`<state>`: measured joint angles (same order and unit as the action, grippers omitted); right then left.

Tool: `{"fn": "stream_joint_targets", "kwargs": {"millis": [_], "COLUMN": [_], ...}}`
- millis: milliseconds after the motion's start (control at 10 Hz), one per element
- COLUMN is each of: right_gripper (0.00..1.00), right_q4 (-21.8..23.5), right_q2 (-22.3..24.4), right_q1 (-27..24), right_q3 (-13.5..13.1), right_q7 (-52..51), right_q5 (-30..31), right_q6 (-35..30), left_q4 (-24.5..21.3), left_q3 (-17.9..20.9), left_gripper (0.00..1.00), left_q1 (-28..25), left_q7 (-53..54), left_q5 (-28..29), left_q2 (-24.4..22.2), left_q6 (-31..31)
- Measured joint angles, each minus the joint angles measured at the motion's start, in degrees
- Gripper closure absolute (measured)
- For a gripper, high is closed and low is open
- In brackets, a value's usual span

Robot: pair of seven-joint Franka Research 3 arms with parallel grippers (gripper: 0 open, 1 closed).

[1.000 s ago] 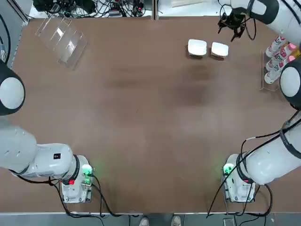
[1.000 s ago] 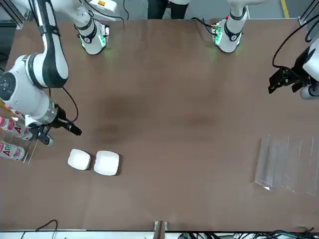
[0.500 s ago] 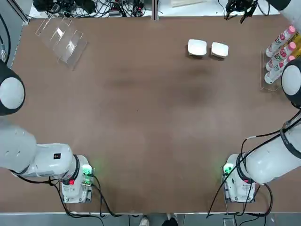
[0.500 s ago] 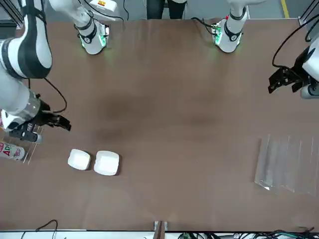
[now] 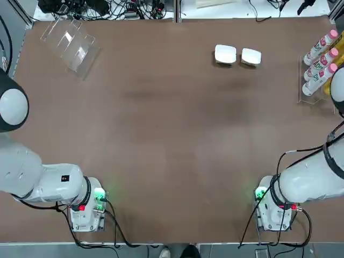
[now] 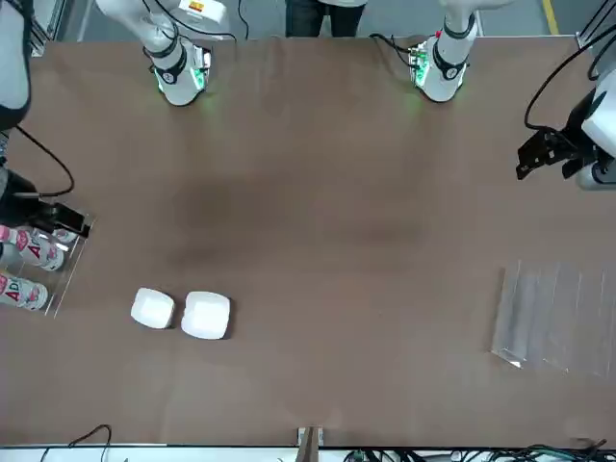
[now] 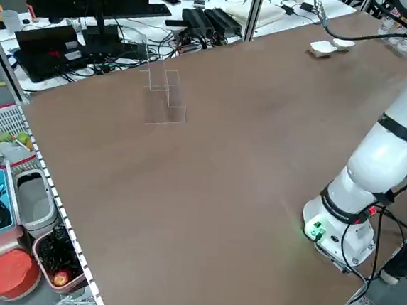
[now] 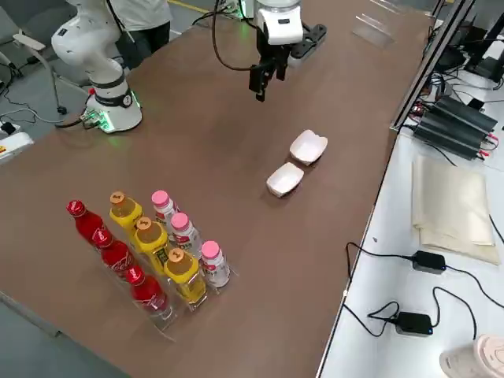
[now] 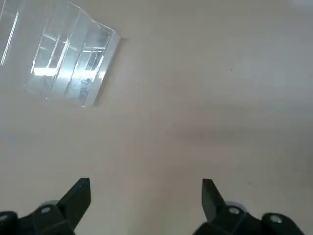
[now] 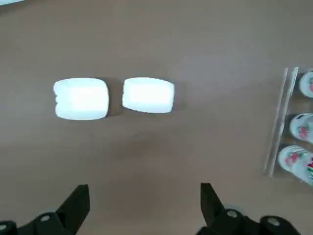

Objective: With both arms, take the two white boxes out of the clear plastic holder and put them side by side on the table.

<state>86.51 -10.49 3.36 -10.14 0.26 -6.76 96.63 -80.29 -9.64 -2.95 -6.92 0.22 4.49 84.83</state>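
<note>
1. Two white boxes (image 5: 237,56) are lying side by side on the table (image 5: 172,134), far right area, just apart from each other, short sides facing.
2. Clear plastic holder (image 5: 70,43) is sitting at the far left corner w/ nothing in its slots, well apart from the boxes.
3. Right gripper (image 10: 142,208) is hanging above the table near the boxes, fingers spread wide, gripping nothing; boxes are showing beyond its fingertips.
4. Left gripper (image 9: 145,205) is hovering over bare table on the left side, near the holder, fingers wide apart & holding nothing.
5. Rack of pink-capped bottles (image 5: 317,62) is standing at the right edge, near the boxes but not touching; more bottles w/ red & orange caps (image 8: 130,244) are standing in rows beside them.
</note>
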Motion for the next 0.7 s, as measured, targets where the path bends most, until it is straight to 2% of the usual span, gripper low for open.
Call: {"fn": "stream_joint_targets", "kwargs": {"millis": [100,200,700], "right_gripper": [0.00,0.00,0.00], "right_q4": [-0.55,-0.75,-0.79], "right_q2": [0.61,1.70,4.80], "right_q1": [-1.94,-2.14,-2.52], "right_q3": [2.55,3.54,3.79], "right_q7": [0.03,0.30,0.82], "right_q5": [1.72,2.57,3.02], "right_q6": [-0.36,-0.89,-1.95], "left_q4": [0.00,0.00,0.00], "left_q3": [-0.03,-0.06,-0.14], "left_gripper": [0.00,0.00,0.00], "left_q1": [0.01,0.03,0.06], "left_q7": [0.00,0.01,0.01], "left_q5": [0.00,0.00,0.00], "left_q2": [0.00,0.00,0.00], "left_q6": [0.00,-0.01,-0.03]}}
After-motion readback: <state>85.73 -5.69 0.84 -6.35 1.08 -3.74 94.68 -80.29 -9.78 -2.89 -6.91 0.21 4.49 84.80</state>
